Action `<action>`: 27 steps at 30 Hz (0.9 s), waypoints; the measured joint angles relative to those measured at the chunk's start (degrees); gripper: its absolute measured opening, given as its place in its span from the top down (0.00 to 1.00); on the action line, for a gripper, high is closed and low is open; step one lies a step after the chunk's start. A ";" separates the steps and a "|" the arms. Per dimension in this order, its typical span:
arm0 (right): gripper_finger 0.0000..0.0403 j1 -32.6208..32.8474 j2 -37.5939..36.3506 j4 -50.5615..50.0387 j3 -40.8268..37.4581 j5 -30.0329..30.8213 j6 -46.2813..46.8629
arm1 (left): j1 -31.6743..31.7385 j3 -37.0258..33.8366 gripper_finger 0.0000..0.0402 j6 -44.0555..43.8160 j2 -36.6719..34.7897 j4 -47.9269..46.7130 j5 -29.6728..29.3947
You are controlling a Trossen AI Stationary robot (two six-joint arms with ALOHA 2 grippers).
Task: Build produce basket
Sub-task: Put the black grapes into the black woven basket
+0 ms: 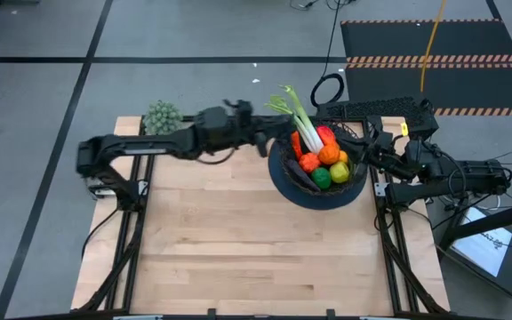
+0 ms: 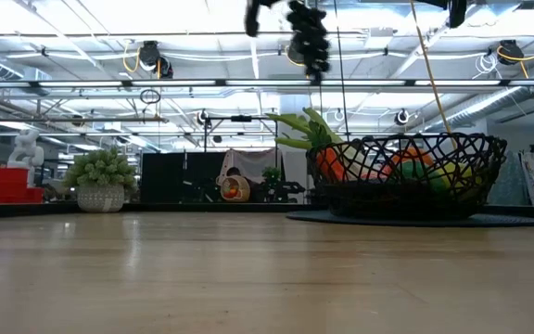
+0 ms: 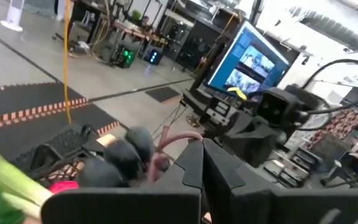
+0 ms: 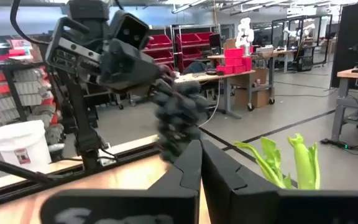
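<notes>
The left gripper hangs above the basket's far rim, fingers clamped on the dark grapes high over the desk. The right gripper, fingers closed and empty, sits at the basket's right edge, beside the leek, oranges and lime.

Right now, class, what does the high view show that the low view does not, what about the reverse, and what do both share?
Only the high view: most of both arms, with left gripper and right gripper flanking the round black wire-mesh basket, plus the purple eggplant. Only the low view: the dark grape bunch hanging above the basket. Both: the basket, white-green leek and grey-green bushy clump.
</notes>
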 joint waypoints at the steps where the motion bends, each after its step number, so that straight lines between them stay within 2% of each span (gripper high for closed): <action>1: 1.00 0.00 -0.07 -0.18 0.00 0.00 0.00 | 0.18 1.72 1.00 -0.27 1.90 -0.15 0.32; 6: 1.00 0.00 -0.61 -2.07 0.00 -0.03 0.08 | 0.66 9.77 1.00 -1.00 10.03 0.03 1.98; 10: 1.00 0.00 -1.46 -2.62 0.00 -0.04 0.11 | 0.66 13.54 1.00 -2.30 15.13 0.01 2.18; 18: 1.00 0.00 -4.73 -2.53 0.00 -0.06 -3.73 | 0.63 14.71 1.00 -6.89 22.81 1.09 2.19; 27: 1.00 0.00 -7.12 -3.22 0.00 -0.09 -4.26 | -0.74 14.71 1.00 -12.27 27.92 7.25 2.18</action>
